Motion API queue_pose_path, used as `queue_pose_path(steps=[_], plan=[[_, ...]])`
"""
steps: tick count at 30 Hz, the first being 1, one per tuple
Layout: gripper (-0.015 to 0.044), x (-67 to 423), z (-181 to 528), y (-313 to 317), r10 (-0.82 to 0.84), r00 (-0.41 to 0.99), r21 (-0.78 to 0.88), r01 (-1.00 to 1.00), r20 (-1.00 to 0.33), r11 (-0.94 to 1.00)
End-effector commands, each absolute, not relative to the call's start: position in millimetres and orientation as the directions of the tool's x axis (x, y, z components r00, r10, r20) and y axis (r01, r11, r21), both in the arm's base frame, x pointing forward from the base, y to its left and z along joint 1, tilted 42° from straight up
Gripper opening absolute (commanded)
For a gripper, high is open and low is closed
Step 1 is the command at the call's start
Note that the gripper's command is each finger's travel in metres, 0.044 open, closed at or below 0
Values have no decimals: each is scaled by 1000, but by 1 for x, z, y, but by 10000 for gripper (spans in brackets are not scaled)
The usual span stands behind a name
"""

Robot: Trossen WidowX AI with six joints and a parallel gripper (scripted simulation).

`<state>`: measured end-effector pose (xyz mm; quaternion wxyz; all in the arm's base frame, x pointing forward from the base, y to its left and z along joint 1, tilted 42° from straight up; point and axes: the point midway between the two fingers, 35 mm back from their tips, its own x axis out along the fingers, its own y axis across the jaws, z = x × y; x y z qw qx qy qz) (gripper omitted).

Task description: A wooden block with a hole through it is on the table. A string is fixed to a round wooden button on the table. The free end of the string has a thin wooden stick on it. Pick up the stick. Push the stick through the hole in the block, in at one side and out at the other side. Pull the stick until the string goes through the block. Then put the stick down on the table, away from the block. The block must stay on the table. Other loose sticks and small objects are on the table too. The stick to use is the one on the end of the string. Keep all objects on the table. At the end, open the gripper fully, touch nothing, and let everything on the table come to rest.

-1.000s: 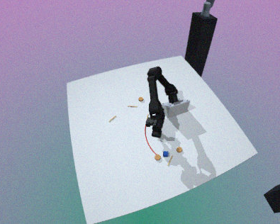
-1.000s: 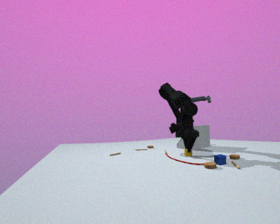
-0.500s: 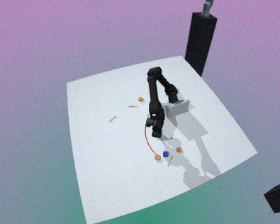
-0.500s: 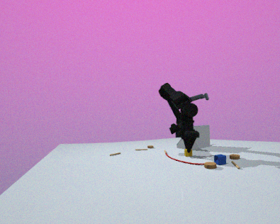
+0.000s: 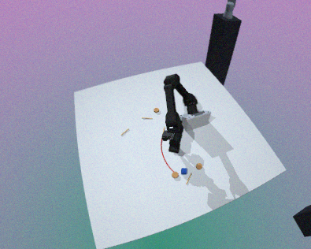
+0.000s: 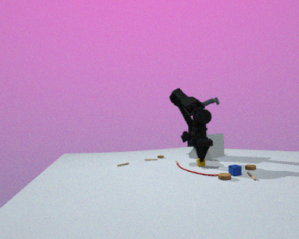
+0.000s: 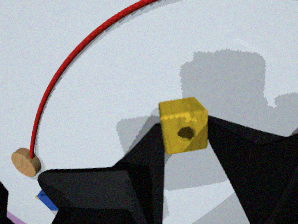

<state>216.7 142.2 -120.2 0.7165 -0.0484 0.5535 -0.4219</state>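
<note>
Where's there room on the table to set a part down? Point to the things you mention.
Best: between the red string (image 5: 163,154) (image 6: 196,172) (image 7: 75,52) and the table's left edge in the top view. Crowded: around the blue cube (image 5: 184,171) (image 6: 235,170) (image 7: 48,200), with buttons and a stick.

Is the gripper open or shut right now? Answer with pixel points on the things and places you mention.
Shut on the yellow block (image 6: 200,162) (image 7: 184,127): in the wrist view, the gripper (image 6: 201,161) (image 7: 182,124) has a finger against each side of it, the dark hole facing the camera.
</note>
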Motion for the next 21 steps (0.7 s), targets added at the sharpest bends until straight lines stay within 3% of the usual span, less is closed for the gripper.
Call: queue_pose_path(steps=[1,16,21], plan=[[0,217,-118,145,-656,30,-533,555,-754,638],[0,216,-112,150,-658,32,-534,555,-752,638],[0,211,-115,152,-697,118,-536,555,-707,637]])
